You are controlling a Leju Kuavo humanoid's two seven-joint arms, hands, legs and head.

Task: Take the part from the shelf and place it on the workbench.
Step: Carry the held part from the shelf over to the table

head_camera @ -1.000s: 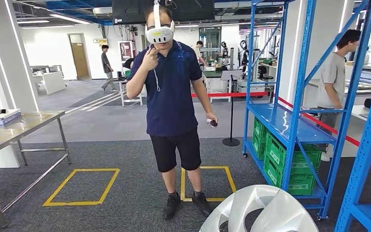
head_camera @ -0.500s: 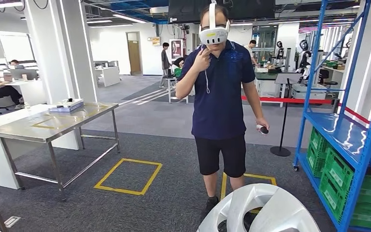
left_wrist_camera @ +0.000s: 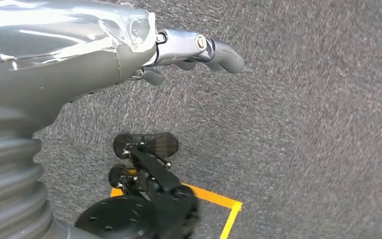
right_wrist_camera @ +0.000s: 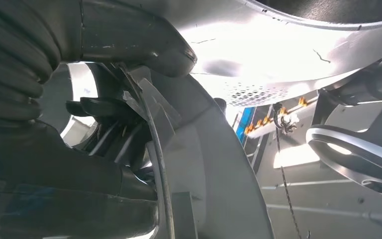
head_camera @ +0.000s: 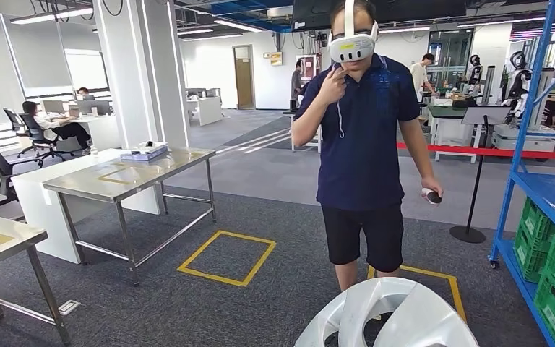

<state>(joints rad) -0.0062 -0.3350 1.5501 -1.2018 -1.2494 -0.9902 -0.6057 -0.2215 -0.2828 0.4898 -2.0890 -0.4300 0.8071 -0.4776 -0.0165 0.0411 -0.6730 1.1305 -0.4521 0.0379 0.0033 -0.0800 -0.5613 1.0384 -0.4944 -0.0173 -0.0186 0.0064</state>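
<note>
Robotics lab, steel workbench, blue shelving

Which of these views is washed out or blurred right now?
Right wrist view: strong glare blows out the silver part beside the right hand. Left wrist view: carpet smeared by motion blur, left hand sharp. Head view: evenly lit, mostly crisp.

You've got the part at bottom centre-right of the head frame: a silver-white, glossy, curved wheel-cover-like shell with open cutouts, carried above the carpet. In the right wrist frame its bright inner surface sits right against the camera.
</note>
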